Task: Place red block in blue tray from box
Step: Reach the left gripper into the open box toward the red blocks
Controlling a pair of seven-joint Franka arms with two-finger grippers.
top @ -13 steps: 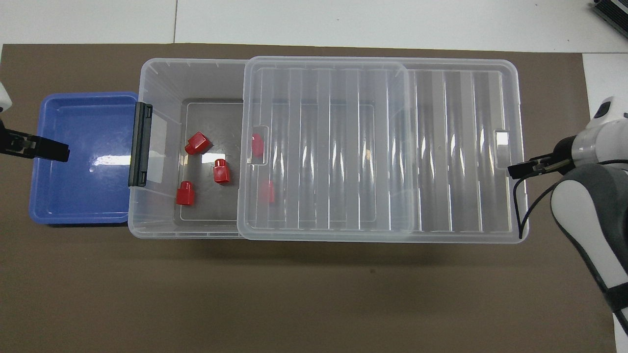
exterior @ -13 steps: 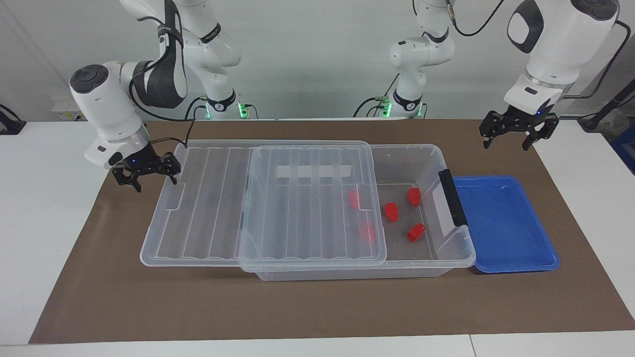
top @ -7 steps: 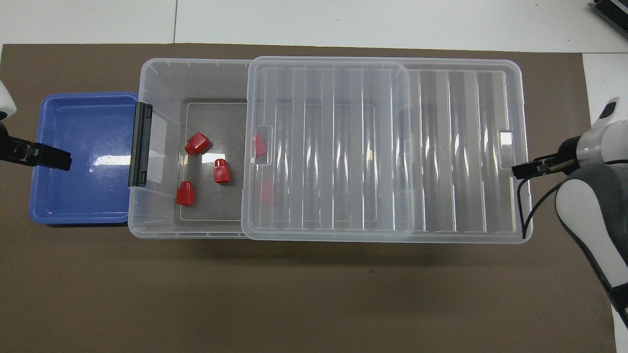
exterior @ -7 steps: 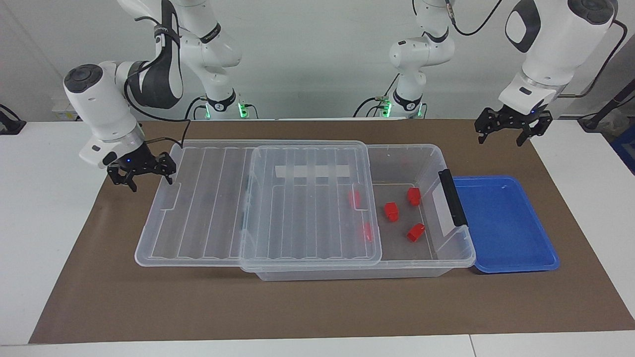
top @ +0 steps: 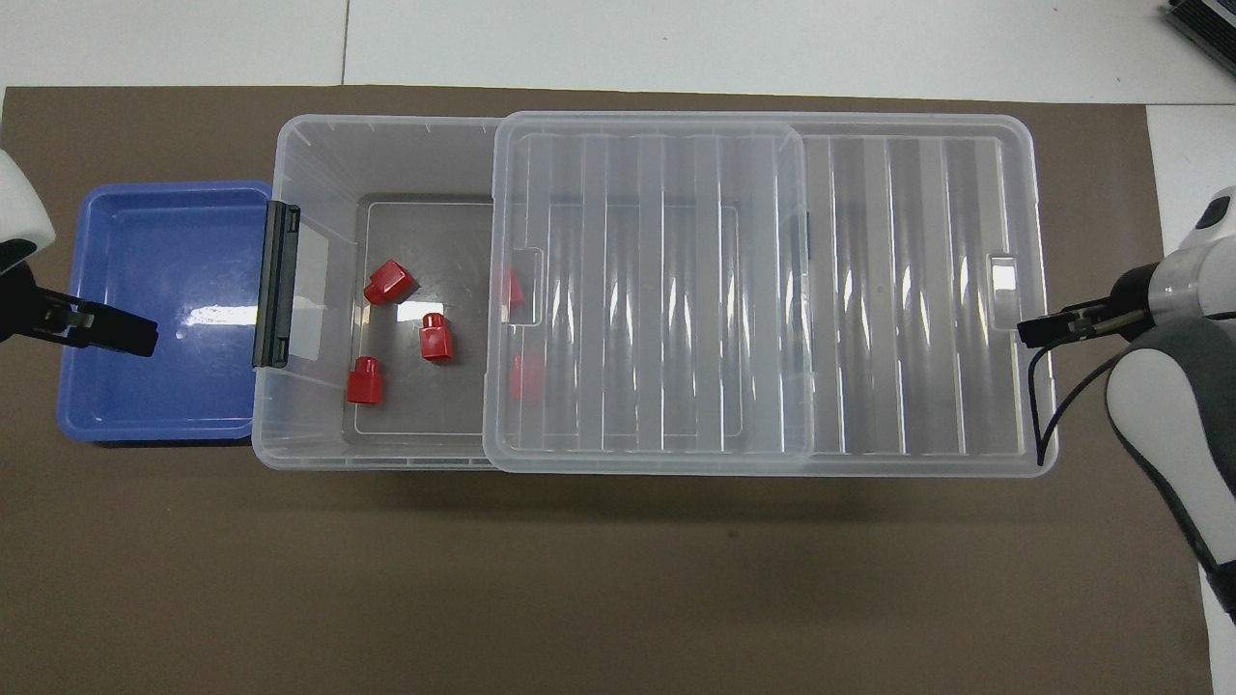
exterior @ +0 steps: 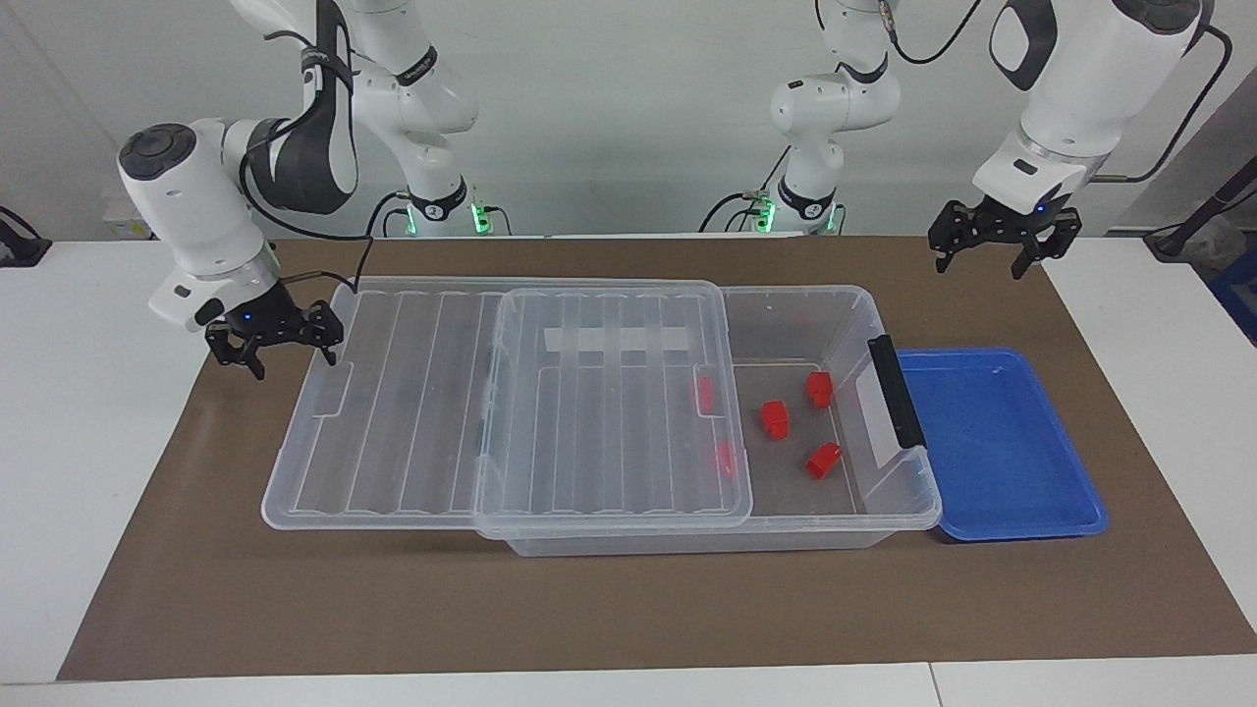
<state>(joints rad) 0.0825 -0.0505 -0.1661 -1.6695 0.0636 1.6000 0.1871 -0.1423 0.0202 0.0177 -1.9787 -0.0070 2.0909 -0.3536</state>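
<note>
The clear box [exterior: 807, 298] [top: 319, 154] lies lengthwise on the mat. Its ribbed lid [exterior: 412, 412] [top: 869, 290] is slid partway off toward the right arm's end. Three red blocks [exterior: 775, 419] [top: 436, 338] lie in the uncovered part by the dark latch bar [exterior: 894, 391] [top: 275, 285]. Two more [exterior: 704, 393] [top: 521, 376] show blurred through the lid. The blue tray [exterior: 1002, 442] [top: 164, 270] is bare and touches the latch end. My right gripper [exterior: 290, 355] [top: 1057, 325] is open, with one finger against the lid's end rim. My left gripper [exterior: 980, 263] [top: 92, 326] hangs open and high, over the tray in the overhead view.
A brown mat [exterior: 609, 609] [top: 618, 579] covers the middle of the white table [exterior: 88, 442], and box and tray both sit on it. The arm bases [exterior: 437, 211] stand at the mat's edge nearest the robots.
The lid has slid further toward the right arm's end, and my right gripper has moved with it. My left gripper has drifted a little toward the box.
</note>
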